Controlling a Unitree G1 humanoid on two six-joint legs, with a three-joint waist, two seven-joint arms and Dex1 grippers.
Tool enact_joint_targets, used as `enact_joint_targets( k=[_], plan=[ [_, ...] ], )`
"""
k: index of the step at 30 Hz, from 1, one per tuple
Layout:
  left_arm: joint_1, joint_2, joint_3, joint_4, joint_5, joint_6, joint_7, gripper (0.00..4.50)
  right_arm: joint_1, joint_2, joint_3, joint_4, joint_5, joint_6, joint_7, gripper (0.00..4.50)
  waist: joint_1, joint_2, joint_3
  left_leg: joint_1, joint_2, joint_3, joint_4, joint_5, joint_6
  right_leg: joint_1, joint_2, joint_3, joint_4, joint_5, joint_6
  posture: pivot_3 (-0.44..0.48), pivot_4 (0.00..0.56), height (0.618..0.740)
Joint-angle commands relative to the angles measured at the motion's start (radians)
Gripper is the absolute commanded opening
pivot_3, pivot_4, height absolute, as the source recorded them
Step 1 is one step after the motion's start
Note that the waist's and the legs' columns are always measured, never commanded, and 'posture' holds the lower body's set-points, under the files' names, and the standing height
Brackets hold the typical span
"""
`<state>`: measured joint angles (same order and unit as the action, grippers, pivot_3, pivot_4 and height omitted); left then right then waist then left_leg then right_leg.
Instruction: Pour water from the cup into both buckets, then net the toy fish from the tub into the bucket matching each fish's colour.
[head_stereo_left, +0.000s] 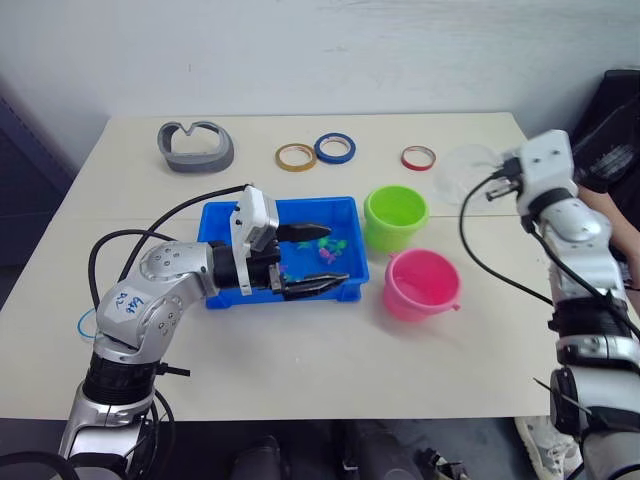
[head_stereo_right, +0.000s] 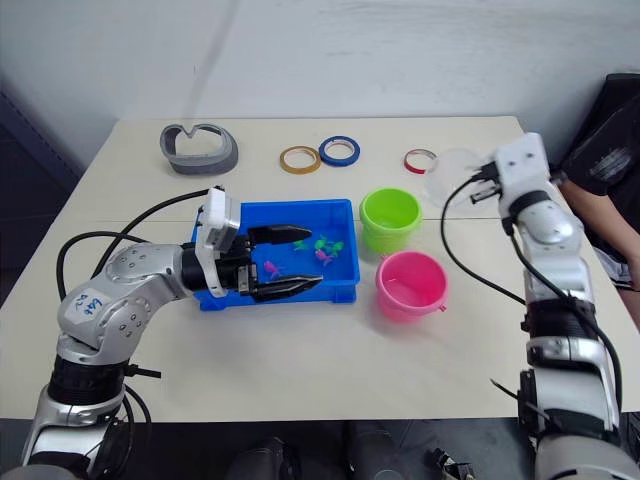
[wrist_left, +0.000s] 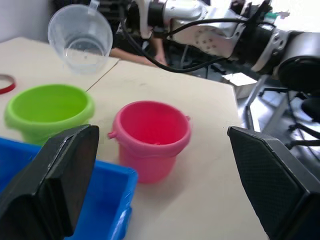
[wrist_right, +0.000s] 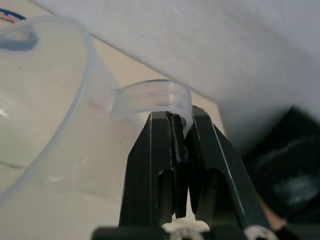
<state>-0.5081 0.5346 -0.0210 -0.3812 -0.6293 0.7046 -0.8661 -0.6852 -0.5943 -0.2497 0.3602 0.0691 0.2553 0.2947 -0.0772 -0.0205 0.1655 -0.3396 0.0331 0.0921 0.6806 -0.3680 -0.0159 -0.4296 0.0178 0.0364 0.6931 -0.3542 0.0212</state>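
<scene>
A grey holder (head_stereo_left: 197, 147) and three tape rings (head_stereo_left: 334, 148) lie on the table (head_stereo_left: 300, 370).

No legible text or labels except the handwritten label on the left arm.

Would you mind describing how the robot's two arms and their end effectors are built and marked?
Both arms have rounded silver-grey metal segments joined by black bands, with black cables looping loosely alongside. The left arm carries a white label with blue handwriting. A white boxy module sits at each wrist. The left end effector and right end effector each have two tapered black fingers.
</scene>
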Motion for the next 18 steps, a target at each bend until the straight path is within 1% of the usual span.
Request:
enact_joint_targets(
  k=[1, 3, 7, 11, 13, 18],
  plan=[
    [-0.013, 0.0, 0.015, -0.028, -0.044, -0.008, -0.022, 4.5, 0.052, 0.042, -0.202, -0.226, 0.172, 0.269, -0.103, 0.06, -0.001, 0.0, 0.0, 0.0, 0.0, 0.0, 0.0, 0.0, 0.0, 0.0, 0.0, 0.0, 0.001, 0.0, 0.0, 0.0, 0.15, 0.74],
    [-0.018, -0.002, 0.013, -0.023, -0.05, -0.008, -0.026, 4.5, 0.114, 0.077, -0.288, -0.31, 0.229, 0.359, -0.153, 0.06, 0.002, 0.0, 0.0, 0.001, 0.0, 0.0, 0.0, 0.0, 0.0, 0.0, 0.0, 0.0, 0.001, 0.0, 0.0, 0.0, 0.15, 0.74],
    [-0.022, 0.0, 0.0, -0.019, -0.048, -0.013, -0.035, 4.5, 0.245, 0.133, -0.375, -0.426, 0.296, 0.452, -0.193, 0.06, 0.008, 0.0, 0.0, 0.0, 0.0, 0.0, 0.0, 0.0, -0.001, 0.0, 0.0, 0.0, -0.001, 0.0, 0.0, 0.0, 0.15, 0.74],
    [-0.025, 0.002, -0.003, -0.014, -0.047, -0.015, -0.045, 4.5, 0.342, 0.193, -0.407, -0.481, 0.332, 0.462, -0.221, 0.06, 0.009, 0.0, 0.0, 0.001, 0.0, 0.001, -0.001, 0.0, -0.001, 0.0, 0.0, 0.001, -0.001, 0.0, 0.0, 0.0, 0.15, 0.74],
    [-0.032, 0.001, -0.001, -0.009, -0.053, -0.014, -0.052, 4.5, 0.371, 0.223, -0.424, -0.478, 0.363, 0.448, -0.218, 0.06, 0.008, 0.0, 0.0, 0.001, -0.001, 0.001, -0.001, 0.0, -0.001, 0.0, 0.0, 0.001, -0.001, 0.0, 0.0, 0.0, 0.15, 0.74],
    [-0.047, 0.0, 0.009, -0.009, -0.074, -0.001, -0.066, 4.5, 0.472, 0.232, -0.394, -0.433, 0.324, 0.399, -0.219, 0.06, 0.018, 0.0, 0.0, 0.001, -0.001, 0.001, -0.002, 0.0, -0.001, 0.001, 0.0, 0.001, -0.002, 0.0, 0.0, 0.0, 0.15, 0.74]
  ],
)
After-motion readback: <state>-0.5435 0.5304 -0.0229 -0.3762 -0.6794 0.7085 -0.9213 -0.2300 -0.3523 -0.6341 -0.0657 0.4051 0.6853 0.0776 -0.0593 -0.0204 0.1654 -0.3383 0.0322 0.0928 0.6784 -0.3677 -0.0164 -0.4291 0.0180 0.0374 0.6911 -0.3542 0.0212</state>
